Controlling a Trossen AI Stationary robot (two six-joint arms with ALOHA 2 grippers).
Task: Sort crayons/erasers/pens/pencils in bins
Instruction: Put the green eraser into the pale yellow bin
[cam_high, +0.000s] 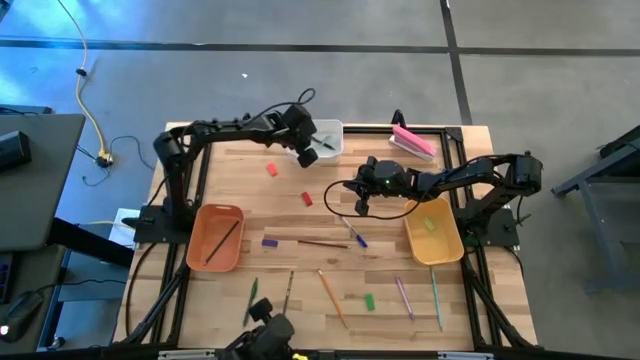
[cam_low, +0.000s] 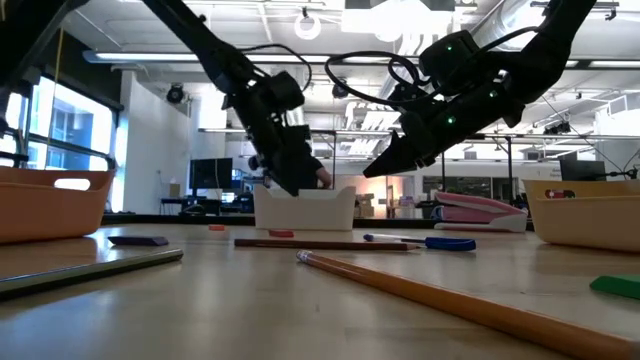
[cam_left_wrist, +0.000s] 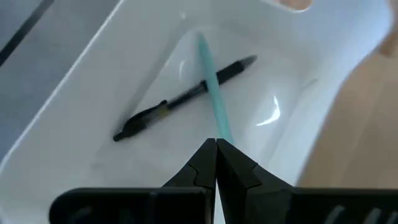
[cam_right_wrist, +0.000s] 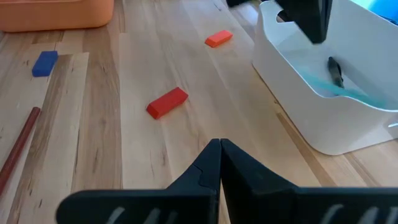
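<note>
Over at nine o'clock on the counter (cam_high: 240, 165) I count the first of three bins: the orange bin (cam_high: 196, 240), with one thin dark stick lying slantwise inside. Just past it toward the middle I see one purple crayon (cam_high: 269, 242) and two red crayons, one (cam_high: 271, 170) nearer twelve and one (cam_high: 307, 198) near the centre. At seven o'clock lie a green pencil (cam_high: 252, 297) and a brown pencil (cam_high: 288, 290), with an orange pencil (cam_high: 331, 296) at six.

At twelve o'clock my left claw (cam_left_wrist: 216, 144) hangs over the white bin (cam_left_wrist: 74, 93), clenched and empty; below it in that bin I count two pens, a black pen (cam_left_wrist: 180, 99) crossed by a teal pen (cam_left_wrist: 212, 87).

Centre counter, my right claw (cam_right_wrist: 220, 144) hovers above bare wood, also pinched shut and holding nothing. Under it lie a long brown pencil (cam_high: 322, 243) and one blue pen (cam_high: 356, 237).

Toward five o'clock I see one green crayon (cam_high: 369, 300), a pinkish pencil (cam_high: 403, 296) and another green pencil (cam_high: 436, 294). At three o'clock sits the yellow bin (cam_high: 447, 253), with one green piece inside. One pink stapler (cam_high: 414, 140) rests at one o'clock.
</note>
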